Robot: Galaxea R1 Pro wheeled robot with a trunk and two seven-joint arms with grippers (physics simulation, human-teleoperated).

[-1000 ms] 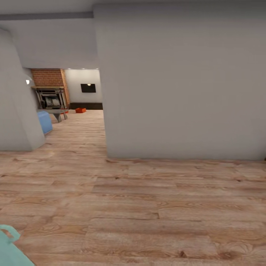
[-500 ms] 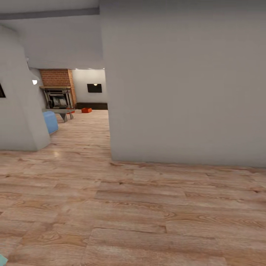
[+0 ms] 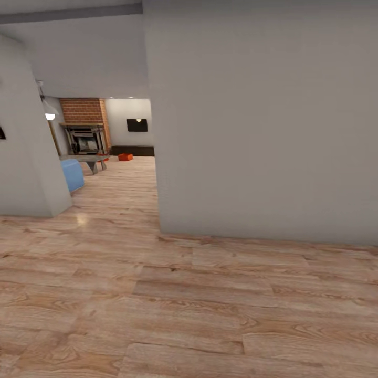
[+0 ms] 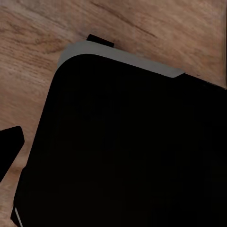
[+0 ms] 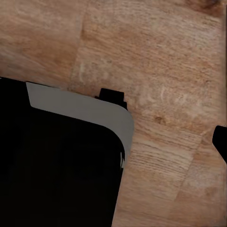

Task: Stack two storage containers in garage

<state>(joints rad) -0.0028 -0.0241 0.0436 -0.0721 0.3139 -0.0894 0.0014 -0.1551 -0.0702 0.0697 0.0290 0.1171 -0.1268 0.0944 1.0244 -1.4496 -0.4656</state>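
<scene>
- We see a big grey wall [image 3: 262,121] right in front of us. Its near corner edge runs straight down to the wood floor [image 3: 157,294].
- To the left of that edge there is an open way that leads on into the living room [image 3: 113,136].
- Another grey wall [image 3: 26,157] stands on the left side of that way, and its corner leans in a little.
- The wood floor in front of us is wide and bare, with light brown planks.
- Far back in the living room we see a red brick fireplace [image 3: 84,123], a low grey tabletop [image 3: 84,159] and a bit of a blue sofa [image 3: 72,175].
- One orange-red container [image 3: 125,157] sits on the floor far away, near the dark strip at the foot of the back wall. A small bit of orange-red shows by the tabletop too, but it is too small for us to tell what it is.
- A dark picture [image 3: 137,125] hangs on the back wall.
- In both wrist views we look down at the robot's black base [image 4: 123,151] with a grey rim, over the wood floor.
- We cannot tell if the left end effector or the right end effector is apart or together.
</scene>
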